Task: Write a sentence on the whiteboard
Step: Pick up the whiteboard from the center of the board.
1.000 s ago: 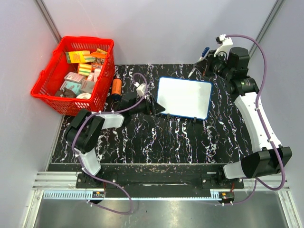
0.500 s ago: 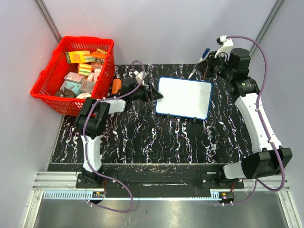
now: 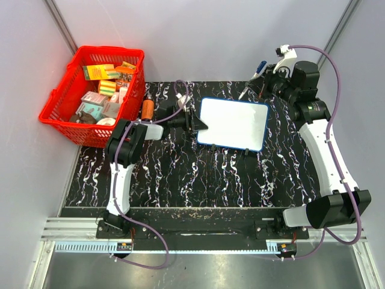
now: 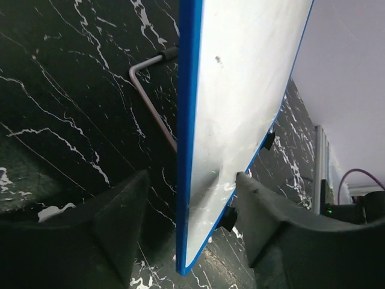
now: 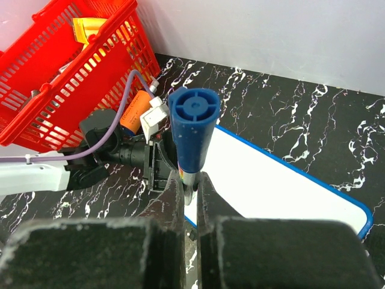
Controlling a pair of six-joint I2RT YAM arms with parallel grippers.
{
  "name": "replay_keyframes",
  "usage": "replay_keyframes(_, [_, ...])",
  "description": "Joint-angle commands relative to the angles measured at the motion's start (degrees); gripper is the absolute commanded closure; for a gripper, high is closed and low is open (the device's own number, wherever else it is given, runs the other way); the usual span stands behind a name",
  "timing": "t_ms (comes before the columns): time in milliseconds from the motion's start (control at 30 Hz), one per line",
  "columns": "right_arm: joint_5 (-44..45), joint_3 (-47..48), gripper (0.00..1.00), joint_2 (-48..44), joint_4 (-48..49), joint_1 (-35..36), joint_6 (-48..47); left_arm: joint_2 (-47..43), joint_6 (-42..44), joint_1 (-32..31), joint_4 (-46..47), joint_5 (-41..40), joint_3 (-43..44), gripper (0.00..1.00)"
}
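Note:
The whiteboard (image 3: 234, 123), white with a thin blue rim, stands propped on the dark marbled table; its face (image 5: 283, 180) carries no writing, so the sentence is not in view. My left gripper (image 3: 198, 125) is at the board's left edge. In the left wrist view its jaws (image 4: 192, 180) straddle the board (image 4: 240, 108), open, with a gap at the left finger (image 4: 120, 211). My right gripper (image 3: 264, 84) hovers at the back right, above the board's far corner. It (image 5: 190, 180) is shut on a blue-capped marker (image 5: 192, 120), which points down toward the table.
A red basket (image 3: 93, 93) full of small packets stands at the back left. An orange cylinder (image 3: 147, 110) lies between it and my left gripper. Thin wire legs (image 4: 147, 90) stick out under the board. Grey walls close in the back and sides.
My left arm has swung toward the back of the table, bringing its jaws onto the board's left edge, and they have narrowed a little. The right gripper and marker have hardly moved.

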Motion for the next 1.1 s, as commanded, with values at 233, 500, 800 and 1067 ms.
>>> replay_keyframes(233, [-1.7,-0.2,1.00,-2.2,2.2,-0.6,0.3,0.1,-0.2,0.5,3.0,5.8,-0.5,1.00])
replay_keyframes(500, [-2.1,-0.4,1.00,-1.9,2.6,-0.6,0.6,-4.9,4.6,0.7,1.9,3.8,-9.6,1.00])
replay_keyframes(800, [-2.7,-1.0,1.00,-1.7,3.0,-0.8,0.9,-7.4,5.8,0.6,5.8,3.1,-18.9,1.00])
replay_keyframes(1067, [-3.9,-1.5,1.00,-1.2,3.7,-0.8,1.6,-10.3,8.0,0.8,6.2,2.1,-24.5,1.00])
